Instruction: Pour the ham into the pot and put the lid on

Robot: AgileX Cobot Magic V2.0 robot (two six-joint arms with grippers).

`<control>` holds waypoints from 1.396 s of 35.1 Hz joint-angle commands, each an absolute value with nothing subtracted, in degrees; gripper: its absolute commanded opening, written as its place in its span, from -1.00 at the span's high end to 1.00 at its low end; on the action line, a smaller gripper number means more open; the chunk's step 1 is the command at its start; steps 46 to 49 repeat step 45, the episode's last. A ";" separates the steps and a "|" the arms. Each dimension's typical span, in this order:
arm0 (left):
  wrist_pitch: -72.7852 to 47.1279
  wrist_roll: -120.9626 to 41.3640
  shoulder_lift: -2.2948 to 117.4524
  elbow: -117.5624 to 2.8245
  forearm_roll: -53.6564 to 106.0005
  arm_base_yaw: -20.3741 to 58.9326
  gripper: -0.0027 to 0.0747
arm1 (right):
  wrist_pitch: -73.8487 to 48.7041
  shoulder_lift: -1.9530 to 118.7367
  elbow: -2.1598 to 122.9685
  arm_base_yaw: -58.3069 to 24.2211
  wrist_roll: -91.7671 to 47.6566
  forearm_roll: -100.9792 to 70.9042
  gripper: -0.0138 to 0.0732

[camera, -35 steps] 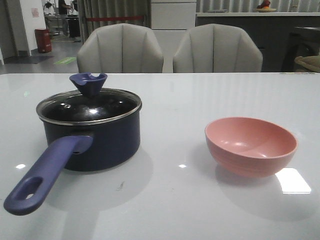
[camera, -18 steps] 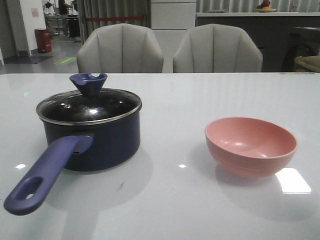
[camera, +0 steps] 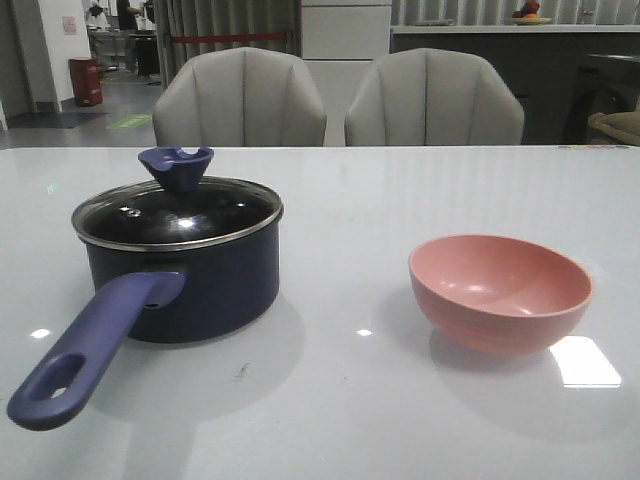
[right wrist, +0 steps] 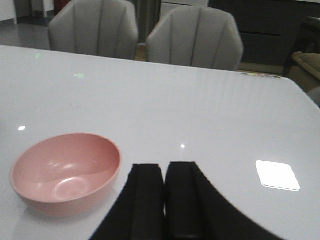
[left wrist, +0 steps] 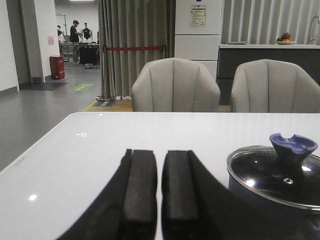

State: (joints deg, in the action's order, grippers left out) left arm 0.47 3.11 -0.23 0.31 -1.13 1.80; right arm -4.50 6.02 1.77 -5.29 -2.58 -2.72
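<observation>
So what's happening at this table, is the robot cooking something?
Nothing is being handled right now. The pot sits on the white table with its glass lid on. The pink bowl stands apart from it to the right and looks empty; no ham is visible. Both arms are pulled back: the left claw and right claw are shut on nothing, short of the pot and bowl.

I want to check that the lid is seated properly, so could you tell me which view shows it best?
The front view: the whole lid shows, sitting level on the pot with its steel rim all round. The left wrist view shows only part of the lid, cut off at the frame edge. The right wrist view does not show it.
</observation>
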 commanded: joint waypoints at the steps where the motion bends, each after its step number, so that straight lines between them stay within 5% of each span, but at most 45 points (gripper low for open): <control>1: 4.65 3.88 -1.43 1.54 -1.09 1.61 0.59 | -2.12 1.51 1.07 -2.03 0.90 0.00 0.32; 49: 4.65 3.88 -1.31 1.54 -1.09 1.61 0.59 | -4.10 -1.70 -1.26 -0.25 4.02 3.10 0.32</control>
